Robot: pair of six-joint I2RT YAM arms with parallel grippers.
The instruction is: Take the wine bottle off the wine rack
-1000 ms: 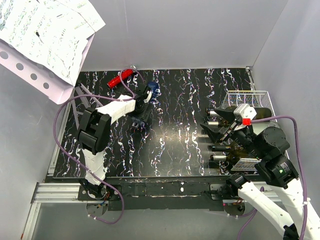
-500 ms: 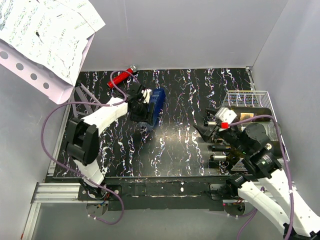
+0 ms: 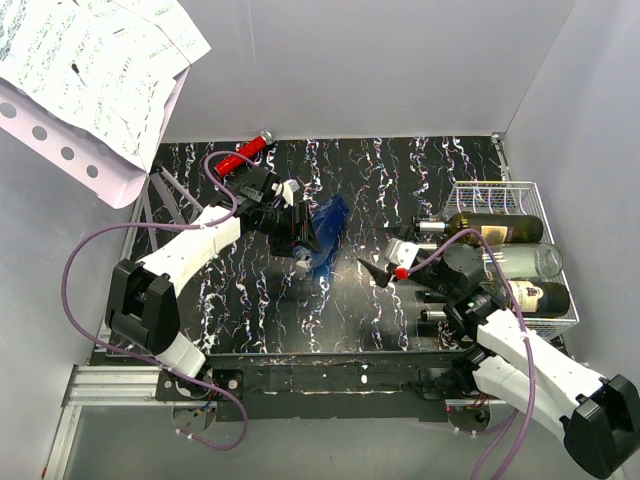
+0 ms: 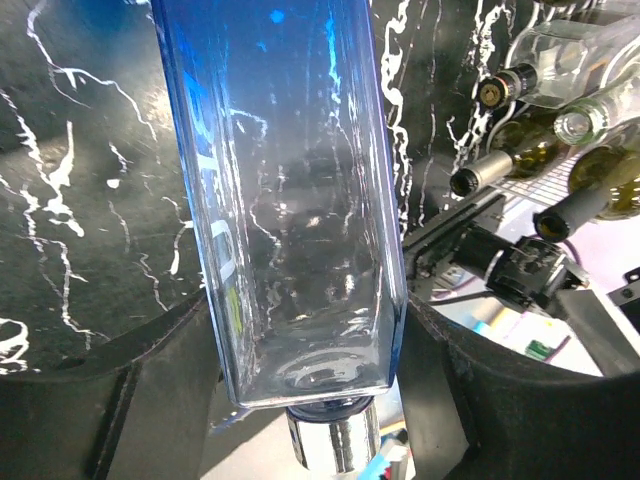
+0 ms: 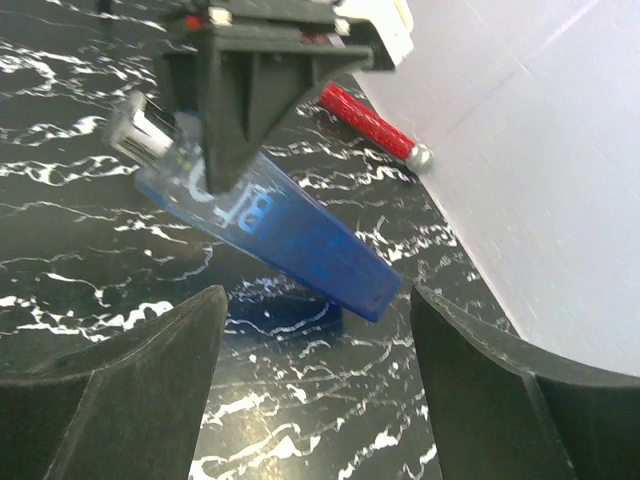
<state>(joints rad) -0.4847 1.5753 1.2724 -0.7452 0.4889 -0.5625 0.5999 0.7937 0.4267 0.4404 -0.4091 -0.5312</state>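
Note:
The white wire wine rack [image 3: 497, 185] stands at the table's right edge. Several wine bottles lie on it, necks pointing left, among them a dark labelled one [image 3: 492, 228] and a clear one [image 3: 522, 262]; their necks [image 4: 487, 172] show in the left wrist view. My left gripper [image 3: 297, 238] [image 4: 305, 310] is shut on a blue square glass bottle [image 3: 326, 236] [image 4: 285, 200] [image 5: 290, 230], silver cap toward the wrist, held tilted over the table's middle. My right gripper [image 3: 373, 268] [image 5: 318, 300] is open and holds nothing; it sits left of the rack, facing the blue bottle.
A red cylinder with a silver tip [image 3: 243, 155] [image 5: 368, 125] lies by the back wall. Printed paper sheets [image 3: 90, 70] hang over the back left corner. Grey walls close the table at the back and right.
My left gripper closed on the blue bottle and carried it right toward the table's middle, tilting it. My right arm swung left off the rack, uncovering the bottles.

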